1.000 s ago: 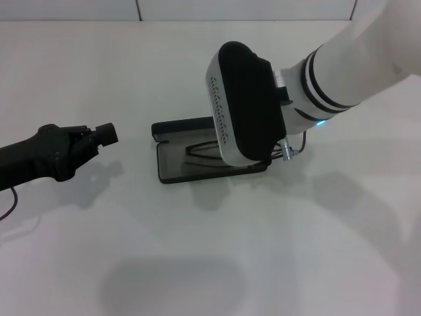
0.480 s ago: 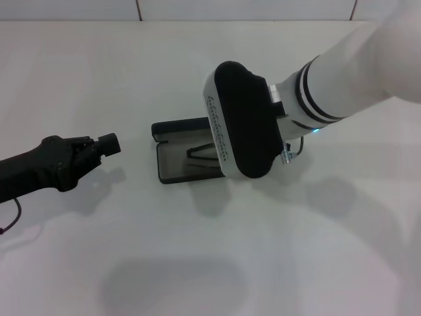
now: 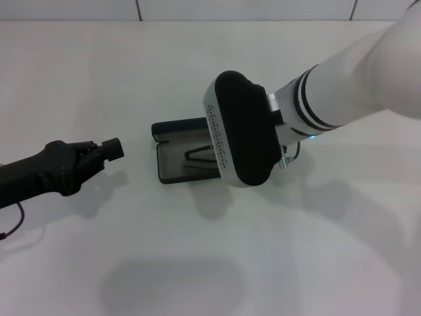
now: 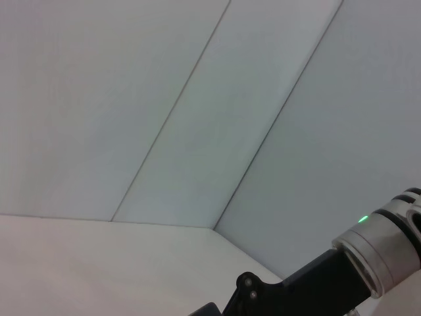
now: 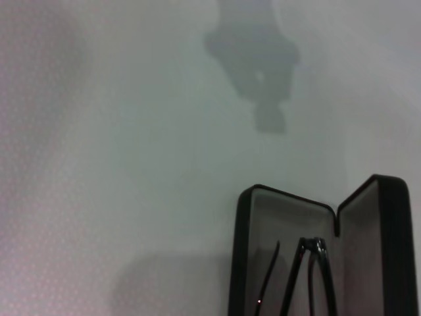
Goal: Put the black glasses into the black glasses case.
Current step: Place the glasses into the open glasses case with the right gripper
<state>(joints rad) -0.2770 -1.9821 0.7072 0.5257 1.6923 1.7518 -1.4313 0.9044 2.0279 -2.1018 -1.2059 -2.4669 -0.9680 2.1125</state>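
The black glasses case [image 3: 172, 164] lies open on the white table, its lid [image 3: 176, 126] folded back on the far side. The black glasses [image 3: 199, 153] hang from my right gripper over the grey lining, temple arms folded. My right arm's white and black wrist housing [image 3: 240, 128] hangs over the case's right half and hides the right gripper beneath it. The right wrist view looks down on the open case [image 5: 247, 263] with the glasses [image 5: 309, 273] held over it. My left gripper [image 3: 112, 148], all black, hovers left of the case, apart from it.
The white table [image 3: 197, 263] runs out on every side of the case. A tiled wall [image 3: 197, 8] borders the far edge. The left wrist view shows only wall panels, some of the white table and part of an arm [image 4: 368, 257].
The right wrist housing has shifted toward the table's front over the case. My left gripper has drifted slightly nearer and to the right. The glasses are being lowered into the case.
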